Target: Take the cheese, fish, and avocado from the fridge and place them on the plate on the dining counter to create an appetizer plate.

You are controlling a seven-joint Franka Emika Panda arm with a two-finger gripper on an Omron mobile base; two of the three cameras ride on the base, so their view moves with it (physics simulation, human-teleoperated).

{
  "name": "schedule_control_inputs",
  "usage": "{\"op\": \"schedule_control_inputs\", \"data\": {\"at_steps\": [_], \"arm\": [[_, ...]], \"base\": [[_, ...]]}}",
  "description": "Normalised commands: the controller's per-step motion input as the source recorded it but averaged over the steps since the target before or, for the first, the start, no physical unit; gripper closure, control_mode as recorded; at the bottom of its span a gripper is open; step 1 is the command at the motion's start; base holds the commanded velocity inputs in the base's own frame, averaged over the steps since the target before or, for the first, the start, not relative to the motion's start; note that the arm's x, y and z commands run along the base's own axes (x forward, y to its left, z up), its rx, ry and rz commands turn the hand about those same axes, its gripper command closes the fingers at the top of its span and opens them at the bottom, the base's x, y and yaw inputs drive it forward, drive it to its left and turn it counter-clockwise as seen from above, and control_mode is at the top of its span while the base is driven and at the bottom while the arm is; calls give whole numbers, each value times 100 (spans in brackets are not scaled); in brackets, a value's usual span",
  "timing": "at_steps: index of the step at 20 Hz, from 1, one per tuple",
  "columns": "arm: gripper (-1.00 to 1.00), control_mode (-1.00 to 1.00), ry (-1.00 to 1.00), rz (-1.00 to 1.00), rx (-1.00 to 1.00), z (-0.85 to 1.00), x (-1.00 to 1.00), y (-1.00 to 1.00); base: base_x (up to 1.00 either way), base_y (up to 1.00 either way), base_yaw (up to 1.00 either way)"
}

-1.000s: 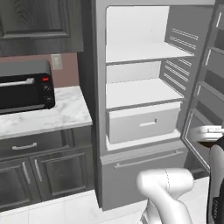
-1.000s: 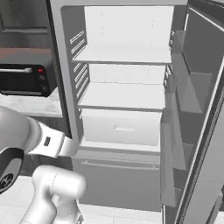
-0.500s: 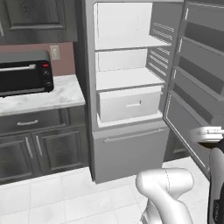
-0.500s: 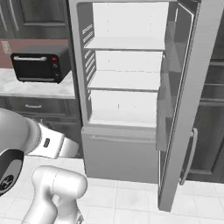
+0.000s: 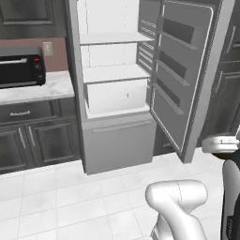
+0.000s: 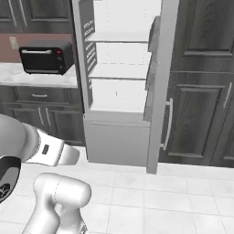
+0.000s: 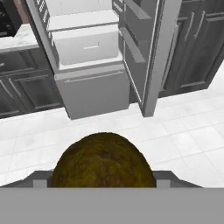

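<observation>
The avocado point(image 7: 103, 162), a dark brown-green ball, sits low in the hand view, right in front of the camera. My gripper point(image 7: 103, 178) is shut on it, and its finger tips show on either side of the fruit. The fridge point(image 5: 117, 140) stands some way ahead with its door point(image 5: 187, 75) swung open to the right. Its white shelves point(image 6: 121, 71) and white drawer point(image 7: 85, 46) look bare from here. The cheese, the fish, the plate and the dining counter are out of view.
A black toaster oven point(image 5: 21, 70) sits on the marble worktop point(image 5: 51, 89) left of the fridge, over dark cabinets point(image 5: 28, 140). Tall dark cupboards point(image 6: 201, 82) stand right of the open door. White tiled floor point(image 5: 70, 197) lies between me and the fridge.
The whole picture has shifted: the base has backed away from the fridge, which now looks smaller and farther off, with more floor in front. The avocado stays in the gripper.
</observation>
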Motion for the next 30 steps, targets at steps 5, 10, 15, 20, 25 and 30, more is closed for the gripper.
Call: {"op": "schedule_control_inputs", "data": {"at_steps": [5,10,15,20,25,30], "arm": [[100,100,0,0,0,0,0,0],[100,100,0,0,0,0,0,0],[100,100,0,0,0,0,0,0],[100,100,0,0,0,0,0,0],[100,100,0,0,0,0,0,0],[100,100,0,0,0,0,0,0]], "base": [[-16,-100,0],[0,-100,0],[0,-100,0],[0,-100,0],[-11,-100,3],[-38,-100,17]]}}
